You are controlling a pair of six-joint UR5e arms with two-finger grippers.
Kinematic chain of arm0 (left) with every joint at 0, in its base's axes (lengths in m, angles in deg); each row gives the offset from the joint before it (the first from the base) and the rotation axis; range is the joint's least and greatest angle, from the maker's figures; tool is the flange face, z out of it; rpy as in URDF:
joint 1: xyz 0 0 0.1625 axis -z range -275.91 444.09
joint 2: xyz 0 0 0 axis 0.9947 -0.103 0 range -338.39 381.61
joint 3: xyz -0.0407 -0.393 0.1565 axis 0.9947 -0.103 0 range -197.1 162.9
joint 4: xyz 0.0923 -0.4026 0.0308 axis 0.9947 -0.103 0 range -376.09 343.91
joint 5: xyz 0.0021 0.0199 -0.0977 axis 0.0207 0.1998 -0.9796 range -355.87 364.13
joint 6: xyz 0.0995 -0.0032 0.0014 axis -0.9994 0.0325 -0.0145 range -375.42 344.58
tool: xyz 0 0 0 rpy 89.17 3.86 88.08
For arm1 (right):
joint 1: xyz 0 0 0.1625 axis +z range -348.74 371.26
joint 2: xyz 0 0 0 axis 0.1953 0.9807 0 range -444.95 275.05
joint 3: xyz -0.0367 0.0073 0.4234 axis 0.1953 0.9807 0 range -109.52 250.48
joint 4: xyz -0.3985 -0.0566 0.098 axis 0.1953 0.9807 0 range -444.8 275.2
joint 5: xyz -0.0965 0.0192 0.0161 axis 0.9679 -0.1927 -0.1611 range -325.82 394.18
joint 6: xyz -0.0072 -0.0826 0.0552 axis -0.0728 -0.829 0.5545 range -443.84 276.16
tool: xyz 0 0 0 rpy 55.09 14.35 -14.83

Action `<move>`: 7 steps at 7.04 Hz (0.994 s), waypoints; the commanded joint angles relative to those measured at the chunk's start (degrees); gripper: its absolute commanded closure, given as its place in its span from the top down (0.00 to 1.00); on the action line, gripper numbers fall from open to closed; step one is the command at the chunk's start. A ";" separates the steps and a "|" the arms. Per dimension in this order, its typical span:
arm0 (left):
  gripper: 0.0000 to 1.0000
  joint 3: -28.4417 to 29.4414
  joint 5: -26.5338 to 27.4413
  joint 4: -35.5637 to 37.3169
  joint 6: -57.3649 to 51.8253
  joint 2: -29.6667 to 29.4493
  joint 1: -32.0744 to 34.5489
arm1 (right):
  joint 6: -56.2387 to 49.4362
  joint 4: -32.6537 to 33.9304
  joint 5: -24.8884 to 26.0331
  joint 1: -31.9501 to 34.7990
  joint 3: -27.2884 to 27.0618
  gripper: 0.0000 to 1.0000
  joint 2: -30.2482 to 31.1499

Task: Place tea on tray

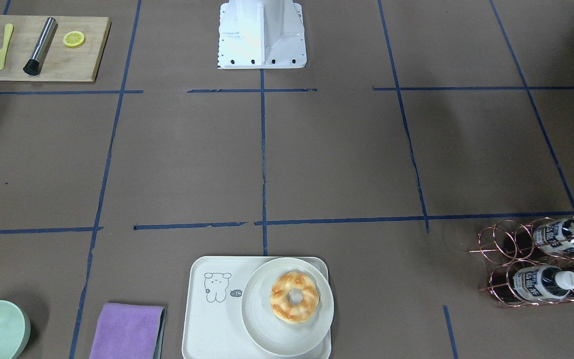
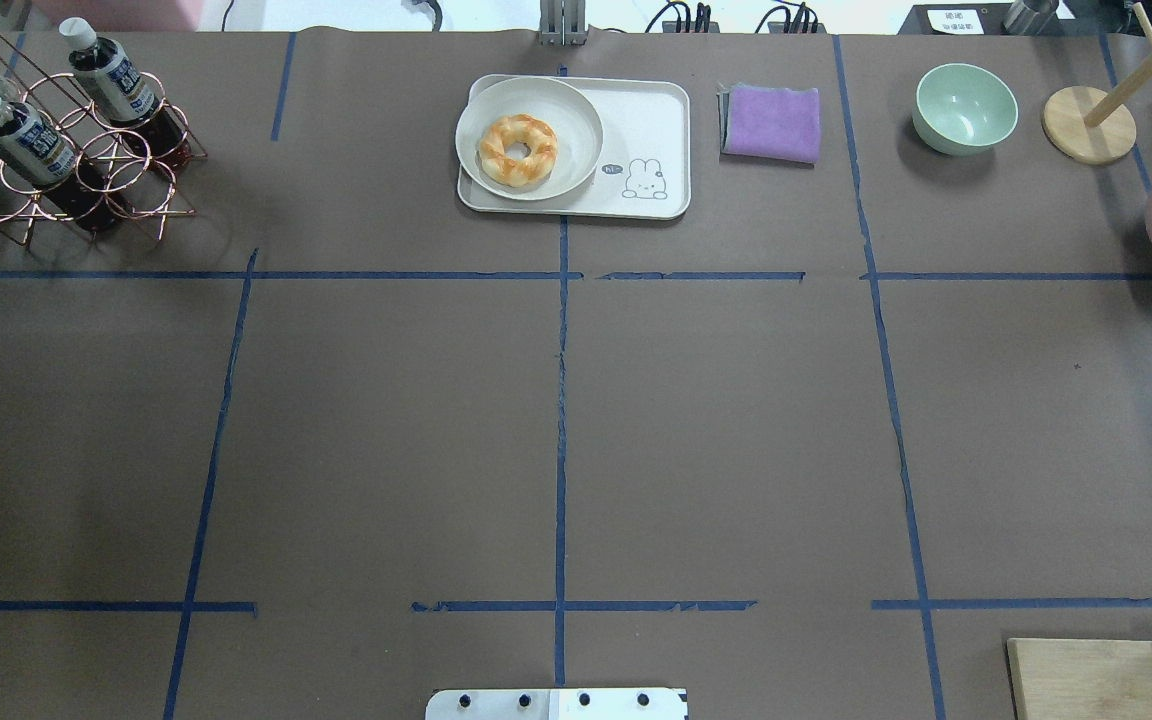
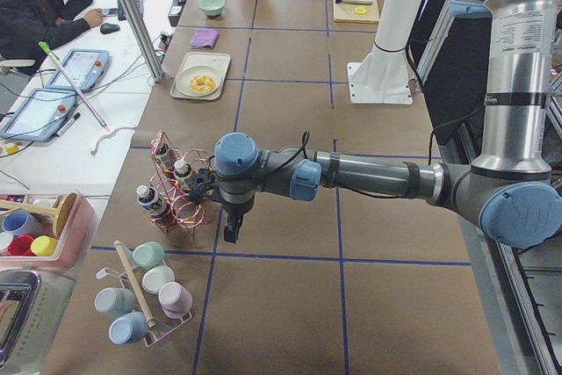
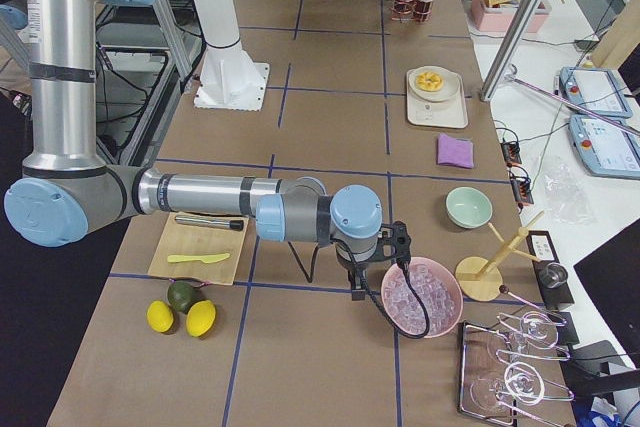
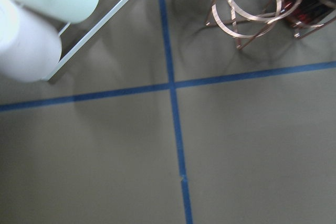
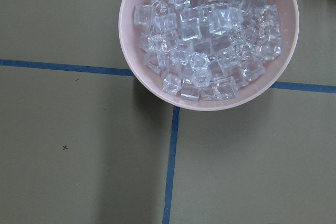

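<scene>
Tea: small clear plastic bottles of brown liquid (image 2: 21, 135) in copper wire rack (image 2: 126, 170), well apart from off-white rounded-rectangle plastic tray (image 2: 651, 120).
Hands: we cannot tell whether left hand (image 3: 230, 231) or right hand (image 4: 356, 292) is apart.

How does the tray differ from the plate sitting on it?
The tray is a rounded rectangle; the plate is round. The tray is wider and bears a small line-drawn animal; the plate is plain and holds a doughnut. The tray lies on the table; the plate lies on the tray. Both are off-white.
</scene>
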 commanded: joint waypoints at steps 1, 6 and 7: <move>1.00 -7.14 0.38 -3.21 7.24 0.00 -1.42 | -0.02 -0.07 -0.15 -0.09 -0.11 1.00 -0.13; 1.00 -2.25 22.74 -37.40 37.47 0.00 -16.87 | 0.15 -3.67 -0.32 0.00 0.77 1.00 -0.13; 1.00 -1.37 25.93 -38.73 39.14 -1.65 -17.25 | 0.24 -3.67 -0.24 0.00 0.77 1.00 -0.22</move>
